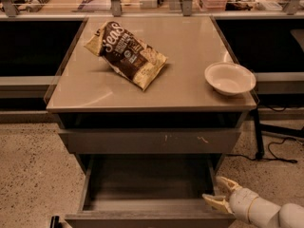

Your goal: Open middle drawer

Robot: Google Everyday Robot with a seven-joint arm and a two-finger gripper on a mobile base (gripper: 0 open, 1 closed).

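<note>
Seems at pull's end, with the middle drawer (147,217) well out beneath the scratched front (152,140). Shows the gripper (222,193) at its right front corner, fingers (230,183) spread, apparently holding nothing. Needs only backing clear.

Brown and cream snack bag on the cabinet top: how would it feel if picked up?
Probably light and floppy: the brown and cream snack bag looks puffed and creased, so it may crumple or sag. Its glossy film could be slippery. The pale gripper sits open, far off, by the right front corner of the pulled-out grey drawer.
</note>
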